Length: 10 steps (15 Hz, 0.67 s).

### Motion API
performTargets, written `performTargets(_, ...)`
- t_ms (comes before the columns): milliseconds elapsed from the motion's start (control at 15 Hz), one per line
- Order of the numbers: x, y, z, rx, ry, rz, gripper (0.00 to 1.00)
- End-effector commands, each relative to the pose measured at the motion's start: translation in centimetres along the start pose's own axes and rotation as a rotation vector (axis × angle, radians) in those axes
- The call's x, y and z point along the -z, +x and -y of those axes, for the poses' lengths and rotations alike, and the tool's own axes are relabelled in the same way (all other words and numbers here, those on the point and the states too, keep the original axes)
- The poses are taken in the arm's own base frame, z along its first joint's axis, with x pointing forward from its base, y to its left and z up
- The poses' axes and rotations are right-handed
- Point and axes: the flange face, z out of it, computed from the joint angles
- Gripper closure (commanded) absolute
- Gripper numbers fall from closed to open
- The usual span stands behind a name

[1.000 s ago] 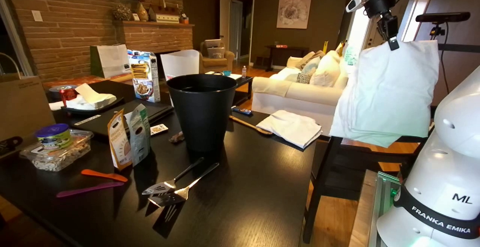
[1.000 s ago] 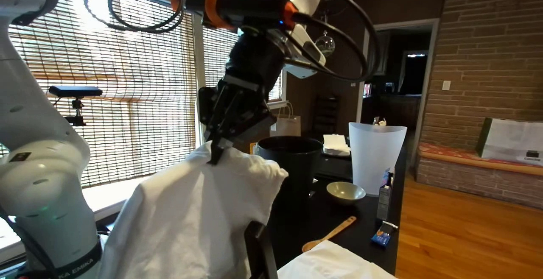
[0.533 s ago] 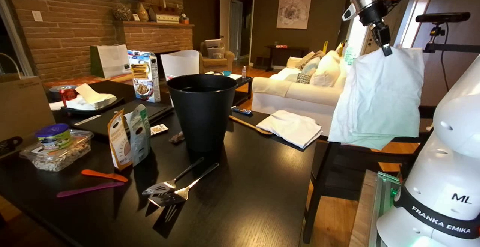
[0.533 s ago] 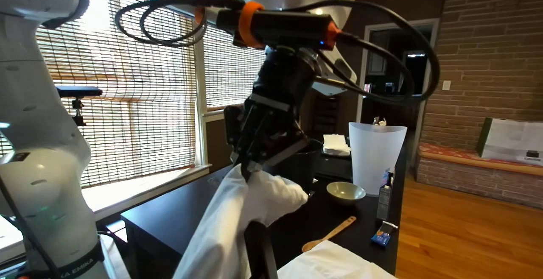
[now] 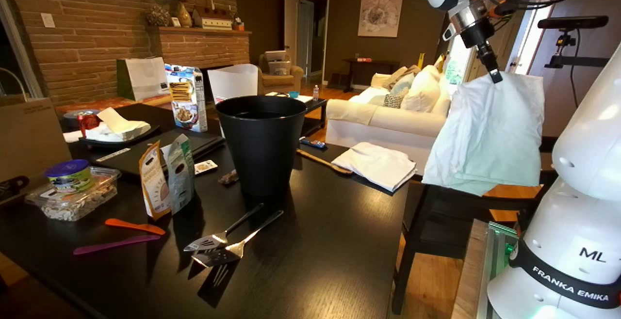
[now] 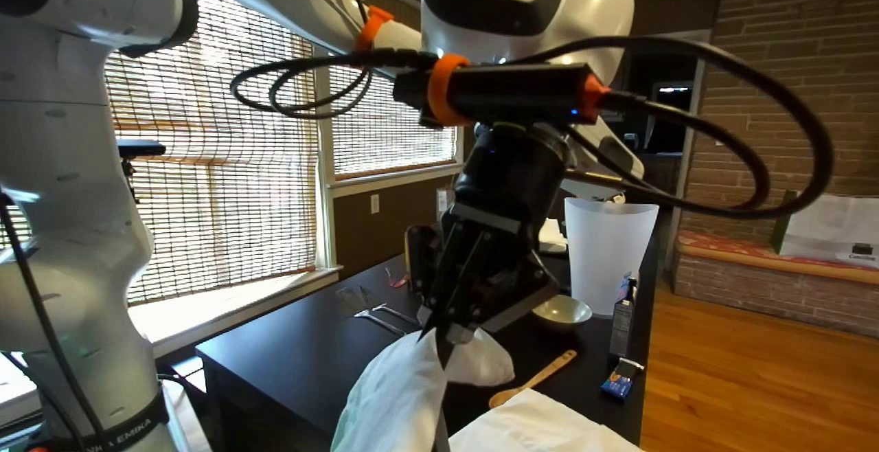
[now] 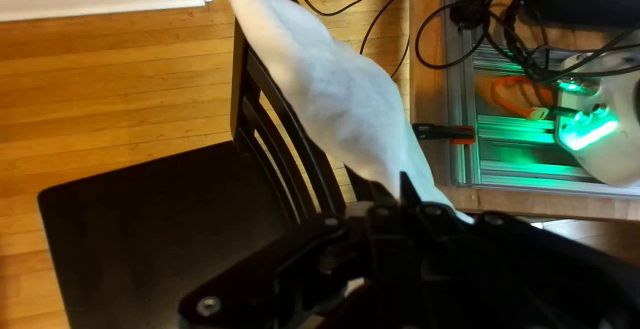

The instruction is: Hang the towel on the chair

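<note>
We noted the gripper [image 5: 495, 75] pinching the towel [image 5: 491, 137] above the chair [image 7: 210, 214]; an uneven drape at release, we judged, could let it slide off.

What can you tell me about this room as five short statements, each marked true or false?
1. The gripper holds a white towel. True.
2. The chair is white. False: the chair is nearly black.
3. A black bin stands upright on a table. True.
4. The wooden spoon is inside the black bin. False: the wooden spoon lies on the table.
5. The sofa is paler than the chair. True.
</note>
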Motion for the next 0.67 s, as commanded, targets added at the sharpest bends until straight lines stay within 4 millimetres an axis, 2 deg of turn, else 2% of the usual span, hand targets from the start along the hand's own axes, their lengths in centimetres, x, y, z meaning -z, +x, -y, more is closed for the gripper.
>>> performTargets(0,0.2,0.4,-2.9,-0.15,0.01,0.017,0.99)
performTargets(400,-0.6,1.1,-6.1,-0.308,0.011,0.073,0.99)
performTargets(600,-1.4,2.1,-7.3,-0.334,0.017,0.098,0.99)
